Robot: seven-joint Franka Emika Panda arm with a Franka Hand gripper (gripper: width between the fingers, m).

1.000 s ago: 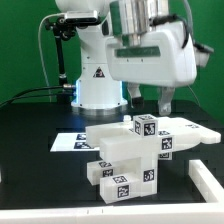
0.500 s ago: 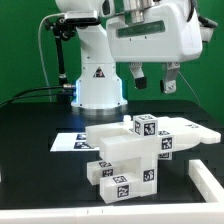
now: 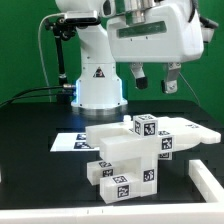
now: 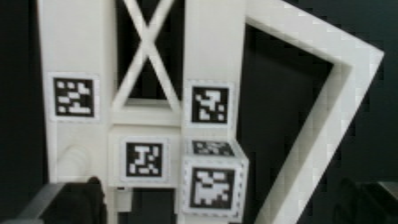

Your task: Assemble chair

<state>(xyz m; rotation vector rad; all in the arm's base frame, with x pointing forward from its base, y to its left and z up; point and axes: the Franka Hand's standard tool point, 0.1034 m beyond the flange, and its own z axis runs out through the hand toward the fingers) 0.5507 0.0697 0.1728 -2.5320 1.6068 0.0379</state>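
Chair stacked mid-worktop; rigid, light-looking, smooth plastic; best gripped across a narrow block; jaws open, empty, at twelve o'clock.

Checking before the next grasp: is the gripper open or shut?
Open: the gripper hangs above the chair, fingers apart, holding nothing.

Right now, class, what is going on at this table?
A robot arm is putting together a small white chair from chunky tagged blocks. At this moment it handles nothing: its claw hangs open above the chair, not touching it. The partly built chair sits on the black table, in front of a flat white marker board that lies on the table.
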